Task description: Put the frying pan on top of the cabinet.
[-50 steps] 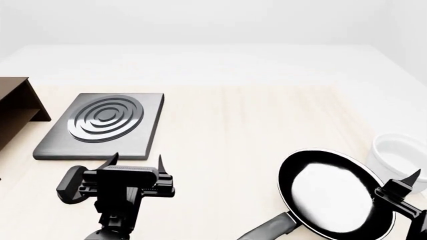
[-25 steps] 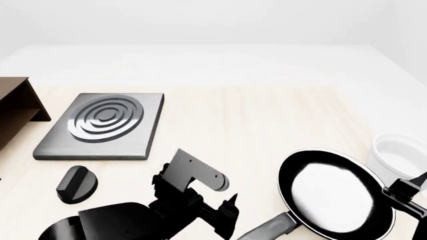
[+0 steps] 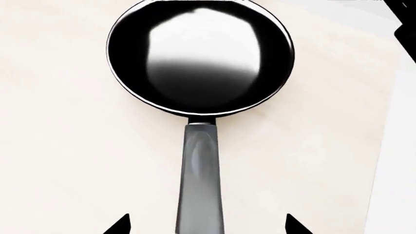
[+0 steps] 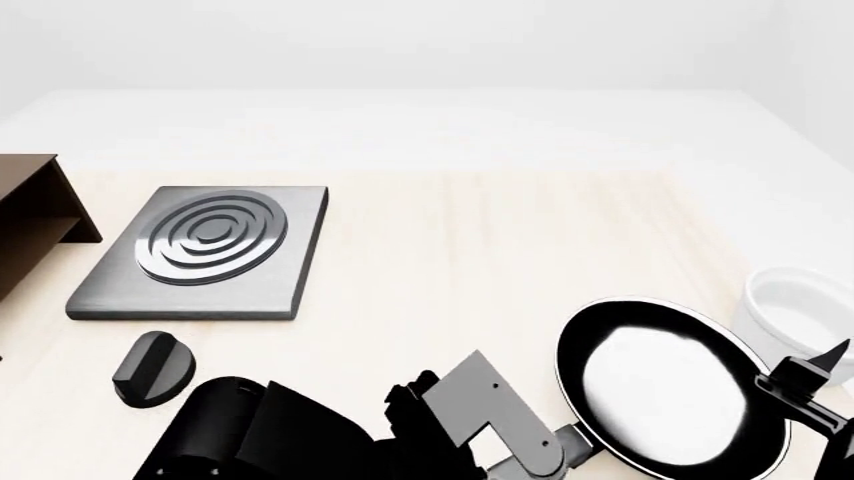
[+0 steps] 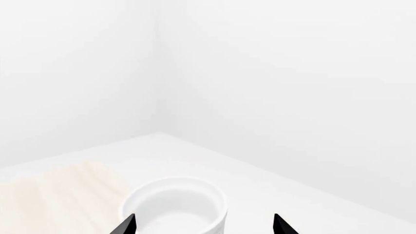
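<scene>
The frying pan (image 4: 667, 390) lies flat on the table at the front right, its dark grey handle (image 4: 571, 442) pointing to the front left. In the left wrist view the pan (image 3: 200, 58) lies ahead, and its handle (image 3: 201, 175) runs back between the two tips of my left gripper (image 3: 204, 226). That gripper is open and its tips stand well clear of the handle on both sides. My right gripper (image 5: 202, 225) is open and empty, just right of the pan (image 4: 807, 385). The dark brown cabinet (image 4: 34, 215) is at the far left edge, partly cut off.
A white ribbed bowl (image 4: 801, 310) stands right of the pan, behind the right gripper (image 5: 175, 207). A flat grey burner plate (image 4: 207, 250) lies at the left, with a black knob (image 4: 154, 368) in front of it. My left arm (image 4: 294, 440) crosses the front.
My left arm has swung right across the front of the table, from in front of the burner plate to the pan's handle. The pan, bowl and right gripper have hardly moved.
</scene>
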Controlling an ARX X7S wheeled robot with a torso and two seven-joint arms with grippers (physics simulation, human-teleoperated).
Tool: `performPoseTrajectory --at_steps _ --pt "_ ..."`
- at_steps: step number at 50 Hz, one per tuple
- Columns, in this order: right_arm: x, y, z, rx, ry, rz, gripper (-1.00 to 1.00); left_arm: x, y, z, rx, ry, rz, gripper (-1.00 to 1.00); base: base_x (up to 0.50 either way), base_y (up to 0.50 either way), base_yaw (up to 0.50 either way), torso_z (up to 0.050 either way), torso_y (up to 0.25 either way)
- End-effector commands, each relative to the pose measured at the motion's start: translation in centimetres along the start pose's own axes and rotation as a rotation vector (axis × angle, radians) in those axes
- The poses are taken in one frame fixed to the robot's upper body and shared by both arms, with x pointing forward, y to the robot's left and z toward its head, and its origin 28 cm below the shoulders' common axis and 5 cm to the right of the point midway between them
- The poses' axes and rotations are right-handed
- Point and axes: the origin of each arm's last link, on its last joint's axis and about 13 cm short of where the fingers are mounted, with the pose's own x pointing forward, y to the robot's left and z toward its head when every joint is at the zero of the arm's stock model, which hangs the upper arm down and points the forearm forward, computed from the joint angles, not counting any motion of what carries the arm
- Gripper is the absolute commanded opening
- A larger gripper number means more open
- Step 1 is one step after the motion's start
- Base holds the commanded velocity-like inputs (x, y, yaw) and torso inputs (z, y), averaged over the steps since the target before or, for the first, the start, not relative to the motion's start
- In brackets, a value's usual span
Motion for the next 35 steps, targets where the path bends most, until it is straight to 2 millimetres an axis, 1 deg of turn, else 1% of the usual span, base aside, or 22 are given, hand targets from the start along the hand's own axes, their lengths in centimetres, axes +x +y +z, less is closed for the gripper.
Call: performPoseTrajectory --at_steps 1,6,10,13,18,26,28,35 --pt "0.0 0.0 -0.2 0.001 0.002 0.002 1.00 1.8 -0.8 0.0 0.037 0.095 -0.013 1.00 0.00 0.00 0.00 0.000 0.000" --pt "0.0 0.0 -0.3 0.001 0.004 0.005 1.00 3.0 -0.4 0.0 0.031 0.127 0.000 1.00 0.00 0.00 0.00 0.000 0.000" --pt "0.0 0.1 -0.3 0.002 0.004 0.008 1.00 4.2 0.2 0.0 0.027 0.156 0.022 1.00 0.00 0.00 0.00 0.000 0.000" --pt "0.0 0.2 -0.4 0.002 0.006 0.012 1.00 5.2 0.6 -0.4 0.031 0.185 0.032 1.00 0.00 0.00 0.00 0.000 0.000" --pt "0.0 0.3 -0.7 0.002 0.011 0.020 1.00 6.2 1.0 -0.8 0.036 0.218 0.041 1.00 0.00 0.00 0.00 0.000 0.000" --pt "0.0 0.4 -0.7 0.005 0.014 0.025 1.00 7.2 2.0 -0.7 0.029 0.235 0.061 1.00 0.00 0.00 0.00 0.000 0.000" --pt "0.0 0.5 -0.7 0.007 0.014 0.028 1.00 7.9 2.3 -1.1 0.034 0.253 0.056 1.00 0.00 0.00 0.00 0.000 0.000" --pt "-0.1 0.7 -0.7 0.007 0.011 0.038 1.00 9.0 2.8 -1.6 0.028 0.282 0.029 1.00 0.00 0.00 0.00 0.000 0.000"
